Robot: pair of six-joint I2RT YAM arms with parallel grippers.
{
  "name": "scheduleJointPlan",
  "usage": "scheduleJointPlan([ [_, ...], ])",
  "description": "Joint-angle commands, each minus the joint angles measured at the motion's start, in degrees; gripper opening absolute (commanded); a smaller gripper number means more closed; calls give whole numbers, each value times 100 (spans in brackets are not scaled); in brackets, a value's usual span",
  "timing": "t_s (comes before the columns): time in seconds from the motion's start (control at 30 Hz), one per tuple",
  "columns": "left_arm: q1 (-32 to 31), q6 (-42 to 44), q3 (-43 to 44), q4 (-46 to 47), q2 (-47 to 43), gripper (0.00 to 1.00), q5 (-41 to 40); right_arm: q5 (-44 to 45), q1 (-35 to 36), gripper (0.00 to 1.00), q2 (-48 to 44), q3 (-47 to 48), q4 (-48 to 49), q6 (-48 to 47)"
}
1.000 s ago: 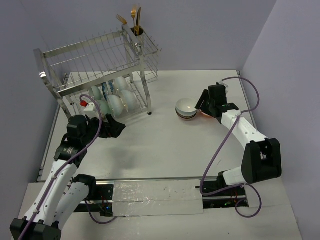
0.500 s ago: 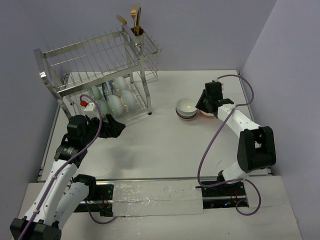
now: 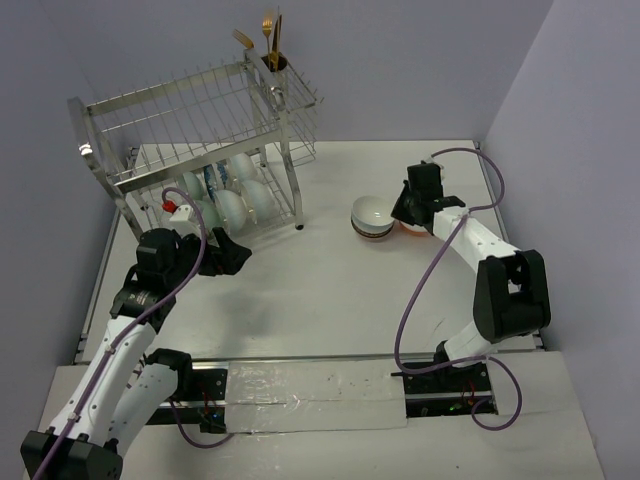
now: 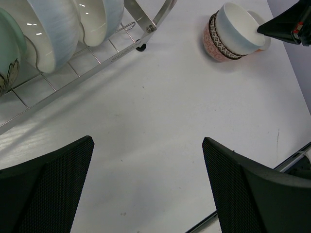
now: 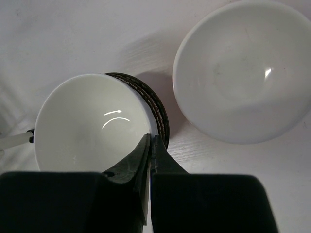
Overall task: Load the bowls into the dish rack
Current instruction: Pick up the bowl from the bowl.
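Your right arm reaches forward and left across the bench (image 3: 330,300), elbow bent, wrist tipped down so the right gripper (image 5: 149,141) points at the stack of bowls (image 3: 371,218) near mid-bench. Its black jaws are pressed together with only a seam between them, tips at the rim of the top white bowl (image 5: 90,124); you cannot tell whether that rim is pinched. That bowl is glossy and smooth, nested in a brown-patterned bowl (image 5: 159,114) with a banded outside; just beside them sits a second bowl (image 5: 243,73), round, shallow and white inside. Your left arm runs up the left side of the bench, wrist turned rightward; the left gripper (image 4: 146,145) is spread wide over bare bench, holding nothing, its pads (image 4: 53,189) black with a fine mesh texture. The dish rack (image 3: 200,125) of shiny silver wire stands at the far left; on its lower tier several pale bowls (image 3: 235,198) stand on edge between the tines.
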Motion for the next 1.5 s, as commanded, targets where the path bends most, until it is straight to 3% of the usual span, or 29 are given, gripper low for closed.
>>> scheduleJointPlan([
  [0.0, 17, 118, 114, 122, 4, 99, 55, -3, 127, 0, -329, 295, 87, -167],
  [0.2, 34, 118, 105, 122, -5, 99, 55, -30, 171, 0, -339, 479, -167, -308],
  [0.87, 43, 118, 88, 95, -5, 99, 12, -364, 180, 25, 522, 1226, -1416, -642],
  [1.07, 60, 119, 97, 87, 21, 99, 20, -373, 171, 28, 663, 1358, -1636, -694],
  [1.13, 61, 119, 97, 86, 30, 99, 20, -373, 171, 27, 672, 1376, -1645, -703],
  [1.37, 69, 118, 97, 69, 39, 99, 11, -329, 171, 1, 321, 1410, -1557, -668],
  [1.47, 87, 110, 97, 78, 39, 99, 12, -311, 180, 0, 84, 1393, -1417, -651],
])
